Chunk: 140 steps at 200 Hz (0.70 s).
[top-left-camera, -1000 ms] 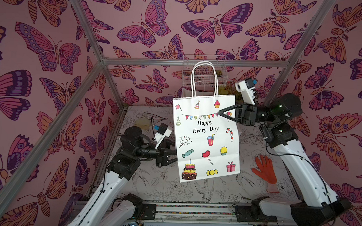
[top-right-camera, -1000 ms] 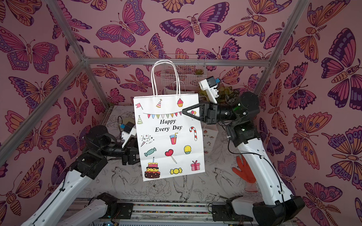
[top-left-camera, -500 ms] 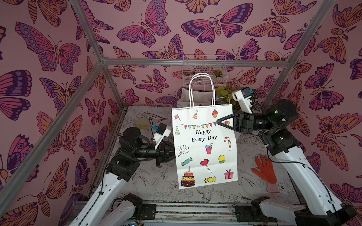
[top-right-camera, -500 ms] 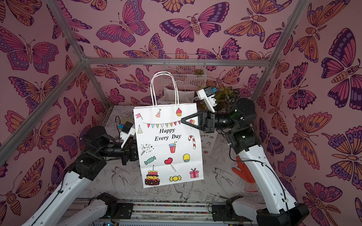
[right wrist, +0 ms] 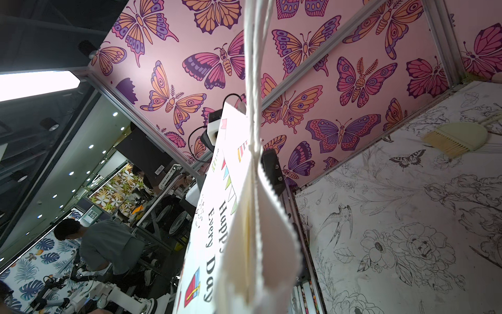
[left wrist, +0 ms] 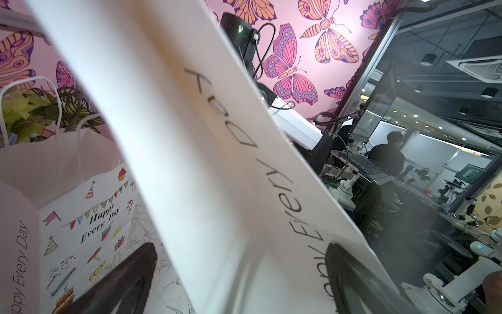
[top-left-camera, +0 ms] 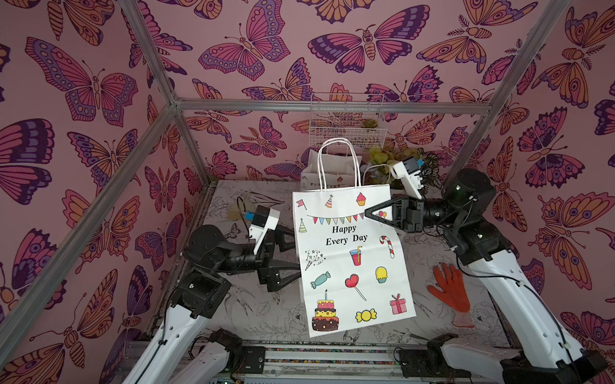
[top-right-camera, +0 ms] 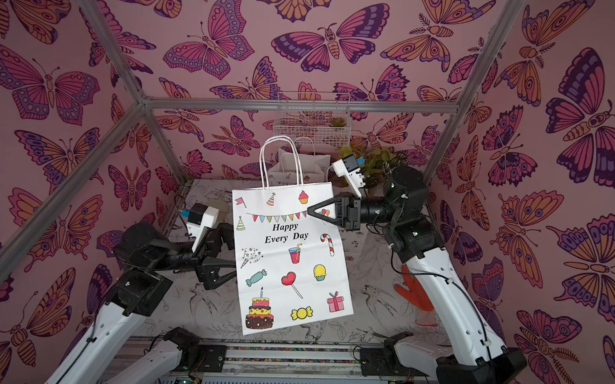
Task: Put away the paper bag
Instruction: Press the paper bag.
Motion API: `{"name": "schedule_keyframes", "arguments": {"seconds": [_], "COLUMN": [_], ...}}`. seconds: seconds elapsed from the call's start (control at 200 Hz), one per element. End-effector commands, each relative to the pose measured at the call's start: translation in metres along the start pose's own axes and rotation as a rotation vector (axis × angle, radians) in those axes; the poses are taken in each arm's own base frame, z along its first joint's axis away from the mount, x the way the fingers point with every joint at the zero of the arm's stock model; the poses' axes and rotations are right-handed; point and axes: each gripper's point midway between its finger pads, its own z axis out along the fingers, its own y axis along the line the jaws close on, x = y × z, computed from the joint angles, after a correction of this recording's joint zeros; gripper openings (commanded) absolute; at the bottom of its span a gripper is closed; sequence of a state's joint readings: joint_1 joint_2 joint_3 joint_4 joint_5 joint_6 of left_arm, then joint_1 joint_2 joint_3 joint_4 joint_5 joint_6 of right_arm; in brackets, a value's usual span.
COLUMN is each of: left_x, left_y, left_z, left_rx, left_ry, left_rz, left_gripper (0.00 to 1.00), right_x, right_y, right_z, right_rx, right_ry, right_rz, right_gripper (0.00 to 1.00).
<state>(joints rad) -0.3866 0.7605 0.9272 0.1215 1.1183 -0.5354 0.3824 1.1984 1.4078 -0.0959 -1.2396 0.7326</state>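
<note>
Two arms meet at one bag. Near the table's (top-left-camera: 260,307) back left corner lies a small hand brush (right wrist: 459,137). The left gripper (top-left-camera: 295,255) is spread wide and grips nothing. In the left wrist view the bag's left edge runs between its fingers (left wrist: 130,274), but I cannot tell whether either one touches the paper. The white paper bag (top-left-camera: 349,268), printed "Happy Every Day", hangs in the air over the middle of the table in both top views, its twine handles (right wrist: 252,81) standing up. Behind it, at the back edge, a second bag (top-left-camera: 329,167) with the same print stands upright. A leafy plant (top-left-camera: 384,157) is just beside that bag, below a wire basket (top-left-camera: 347,127) on the wall. The right gripper (top-left-camera: 367,212) is clamped tight on the hanging bag's right edge, close under the rim, and carries it. An orange glove (top-left-camera: 450,289) lies flat near the table's right edge, apart from the bag.
</note>
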Motion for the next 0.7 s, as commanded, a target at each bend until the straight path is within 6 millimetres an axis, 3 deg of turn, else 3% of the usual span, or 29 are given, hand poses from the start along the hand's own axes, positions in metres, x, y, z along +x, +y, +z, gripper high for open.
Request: {"name": "schedule_keyframes", "arguments": {"seconds": [0.0, 0.145, 0.436, 0.696], "left_x": [-0.025, -0.036, -0.048, -0.037], "left_y": [-0.002, 0.008, 0.01, 0.013], "left_z": [-0.003, -0.01, -0.015, -0.008], "left_rx": [-0.034, -0.107, -0.108, -0.05], "left_ry": [-0.099, -0.161, -0.215, -0.154], "left_rz": [0.017, -0.002, -0.027, -0.057], "left_gripper": [1.0, 1.0, 0.99, 0.85], "right_x": [0.004, 0.011, 0.019, 0.016], "right_y": [0.006, 0.01, 0.015, 0.021], "right_z": [-0.001, -0.002, -0.004, 0.0], "right_rx": [0.009, 0.0, -0.009, -0.032], "right_ry": [0.011, 0.026, 0.039, 0.03], "right_rz": [-0.042, -0.049, -0.055, -0.066], "right_gripper": [0.0, 0.0, 0.0, 0.0]}}
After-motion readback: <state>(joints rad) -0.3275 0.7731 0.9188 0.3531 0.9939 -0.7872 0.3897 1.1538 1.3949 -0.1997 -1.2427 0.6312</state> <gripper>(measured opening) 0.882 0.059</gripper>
